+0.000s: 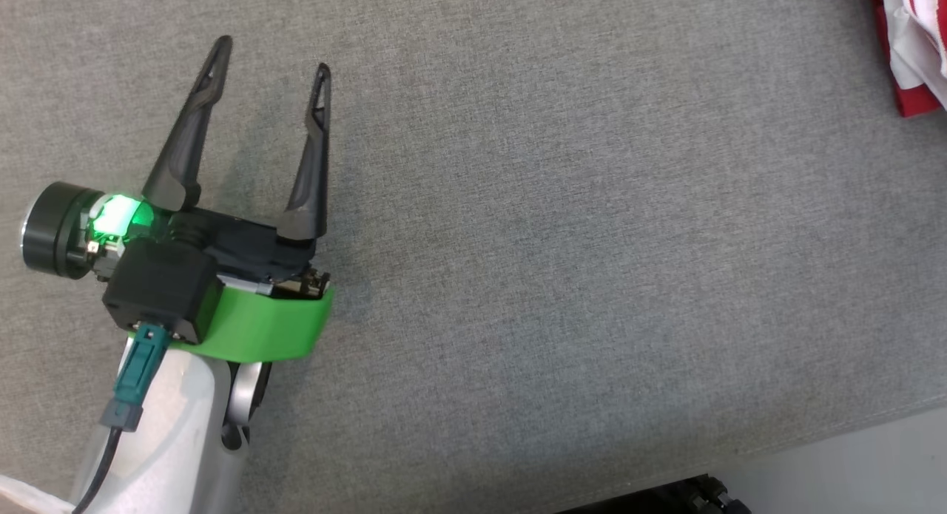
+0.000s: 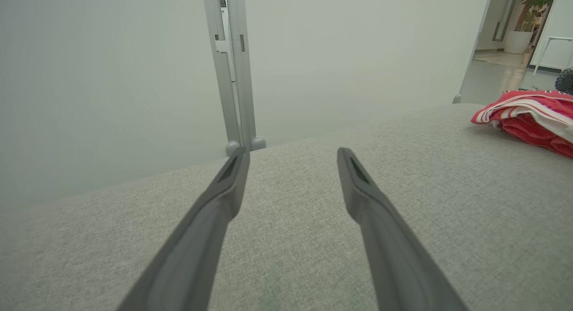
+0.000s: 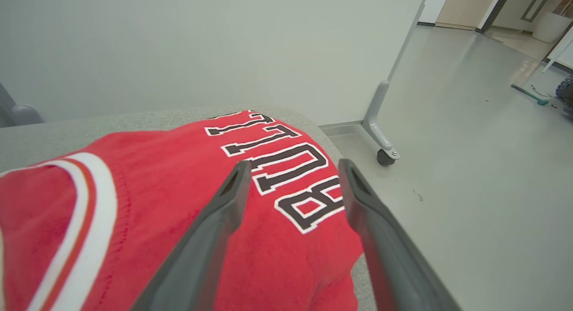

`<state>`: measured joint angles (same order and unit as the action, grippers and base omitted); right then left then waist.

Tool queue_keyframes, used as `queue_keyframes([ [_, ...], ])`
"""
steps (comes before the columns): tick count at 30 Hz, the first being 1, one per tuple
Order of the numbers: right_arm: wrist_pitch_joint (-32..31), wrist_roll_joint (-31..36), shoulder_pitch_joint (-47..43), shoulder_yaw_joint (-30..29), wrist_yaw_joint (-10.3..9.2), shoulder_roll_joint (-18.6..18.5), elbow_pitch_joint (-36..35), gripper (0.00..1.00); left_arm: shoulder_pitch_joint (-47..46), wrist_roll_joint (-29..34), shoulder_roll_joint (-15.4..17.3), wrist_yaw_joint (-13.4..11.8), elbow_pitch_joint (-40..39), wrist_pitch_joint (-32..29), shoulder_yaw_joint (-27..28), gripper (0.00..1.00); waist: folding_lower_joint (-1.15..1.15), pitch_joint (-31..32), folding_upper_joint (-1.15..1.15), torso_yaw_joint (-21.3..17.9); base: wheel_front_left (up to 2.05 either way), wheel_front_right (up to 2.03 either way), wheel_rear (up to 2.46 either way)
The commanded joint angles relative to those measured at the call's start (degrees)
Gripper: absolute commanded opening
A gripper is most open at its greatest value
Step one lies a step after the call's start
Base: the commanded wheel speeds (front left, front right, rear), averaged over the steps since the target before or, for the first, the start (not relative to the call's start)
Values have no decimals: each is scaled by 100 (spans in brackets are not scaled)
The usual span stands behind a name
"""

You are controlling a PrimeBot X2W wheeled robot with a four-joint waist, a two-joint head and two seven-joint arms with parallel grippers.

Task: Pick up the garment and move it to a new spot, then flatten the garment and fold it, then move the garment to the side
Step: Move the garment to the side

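The garment (image 3: 156, 190) is red cloth with a fine, slightly rough mesh. The surface (image 1: 592, 277) below is coarse grey woven fabric, matt. The fingers (image 1: 189, 133) look like matt black plastic. The floor (image 3: 470, 190) is smooth, faintly glossy.

Left hand (image 1: 272, 55), fingers apart, over grey cushion (image 1: 555, 240); red-white garment (image 1: 914, 55) at upper-right corner.

The left gripper (image 1: 272, 58) sits at the lower left of the head view. Its pale forearm (image 1: 170, 425) ends in a green wrist band (image 1: 266, 325), fingers pointing upward, jaws spread wide. The right gripper (image 3: 294, 164) also holds its jaws apart.
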<state>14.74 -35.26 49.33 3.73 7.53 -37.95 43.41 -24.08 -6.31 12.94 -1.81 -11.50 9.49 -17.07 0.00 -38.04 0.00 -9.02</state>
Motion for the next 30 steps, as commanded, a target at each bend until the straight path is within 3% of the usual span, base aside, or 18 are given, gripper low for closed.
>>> queue_keyframes([
  [1, 38, 103, -254, -268, -8, 75, -317, 100, 29, -24, 9, -43, 14, 46, 36, 100, 0, 176, 0, -83, 0, 0, 0],
  [7, 37, 725, -1582, -1210, -8, 895, -1858, 100, 348, -173, 60, -173, 171, 92, 182, 100, 0, 686, 0, -241, 0, 0, 0],
  [11, 38, 1167, -2425, -1377, -7, 1503, -2896, 100, 633, -272, 36, -290, 274, 110, 271, 100, 0, 1052, 0, -302, 0, 0, 0],
  [19, 39, 1673, -3667, -945, -7, 2355, -4342, 100, 1212, -546, 0, -494, 569, 183, 515, 100, 0, 1763, 0, -151, 0, 0, 0],
  [30, 24, 1776, -4672, -229, -8, 2798, -4797, 100, 1934, -849, -140, -622, 1166, 386, 634, 100, 0, 2606, 0, 602, 0, 0, 0],
])
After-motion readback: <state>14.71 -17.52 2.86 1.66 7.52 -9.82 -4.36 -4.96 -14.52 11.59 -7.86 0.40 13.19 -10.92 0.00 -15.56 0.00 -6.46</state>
